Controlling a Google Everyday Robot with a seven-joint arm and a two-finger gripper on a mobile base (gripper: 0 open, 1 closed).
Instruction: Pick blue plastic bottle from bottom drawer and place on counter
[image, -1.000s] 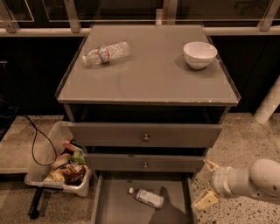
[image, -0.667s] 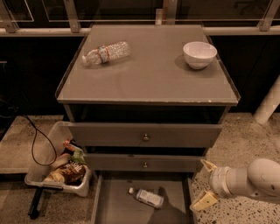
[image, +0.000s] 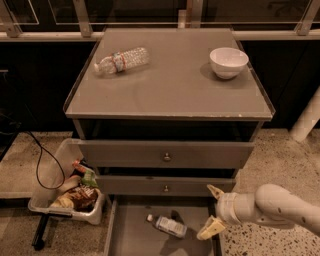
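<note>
The blue plastic bottle (image: 167, 225) lies on its side in the open bottom drawer (image: 130, 239), white cap to the left. My gripper (image: 210, 212) hangs over the drawer's right side, to the right of the bottle and a little above it, not touching. Its two yellowish fingertips are spread apart, one up and one down, with nothing between them. The white arm reaches in from the lower right. The counter (image: 175, 87) is the grey top of the cabinet above.
A crinkled clear bottle (image: 122, 60) lies at the counter's back left. A white bowl (image: 228, 61) stands at its back right. Two knobbed drawers (image: 166, 156) are above the gripper. A clear bin of snacks (image: 70, 192) sits on the floor at left.
The gripper has edged slightly left, toward the drawer. The bottle has not moved.
</note>
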